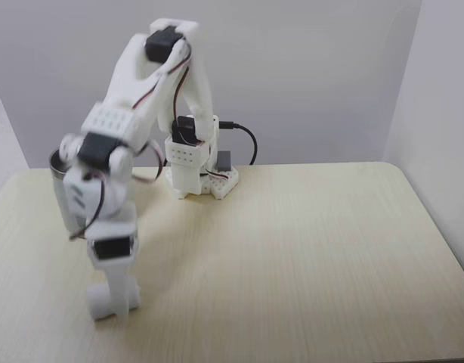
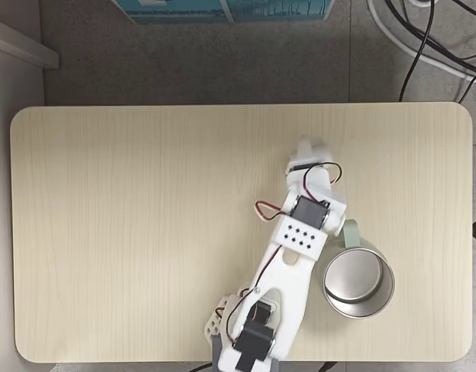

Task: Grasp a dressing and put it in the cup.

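Observation:
My white gripper (image 1: 115, 305) (image 2: 308, 147) points straight down and touches the tabletop near the front left in a fixed view. Its fingertips form one white mass, so the gap between them cannot be made out. The dressing is in view: a white roll sticks out on both sides of the fingers. The cup (image 1: 65, 198) (image 2: 389, 283), a brushed steel mug, stands upright just behind my forearm in a fixed view. From above it sits right of the arm, shiny and hollow inside, its flat handle (image 2: 350, 231) turned toward the gripper.
The arm's base (image 1: 199, 178) (image 2: 239, 341) sits at one table edge with a black cable (image 1: 245, 136) behind it. The pale wooden table (image 1: 315, 257) (image 2: 129, 232) spreads wide on the far side of the arm. Grey walls close in behind and beside it.

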Controlling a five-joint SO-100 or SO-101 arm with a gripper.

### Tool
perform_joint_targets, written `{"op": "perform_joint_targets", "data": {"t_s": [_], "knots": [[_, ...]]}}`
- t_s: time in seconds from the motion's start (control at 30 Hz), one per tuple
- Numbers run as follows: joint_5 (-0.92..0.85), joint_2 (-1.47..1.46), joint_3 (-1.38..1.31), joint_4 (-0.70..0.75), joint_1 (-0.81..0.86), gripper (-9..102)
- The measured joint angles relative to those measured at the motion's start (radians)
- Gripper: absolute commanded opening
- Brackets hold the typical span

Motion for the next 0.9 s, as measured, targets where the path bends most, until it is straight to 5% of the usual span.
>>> {"op": "perform_joint_targets", "data": {"t_s": [0.3,0.53,0.9], "knots": [[0.002,0.046,0.054,0.012,0.009,30],[0.000,0.052,0.058,0.005,0.011,0],[0.020,0.054,0.092,0.054,0.006,0]]}}
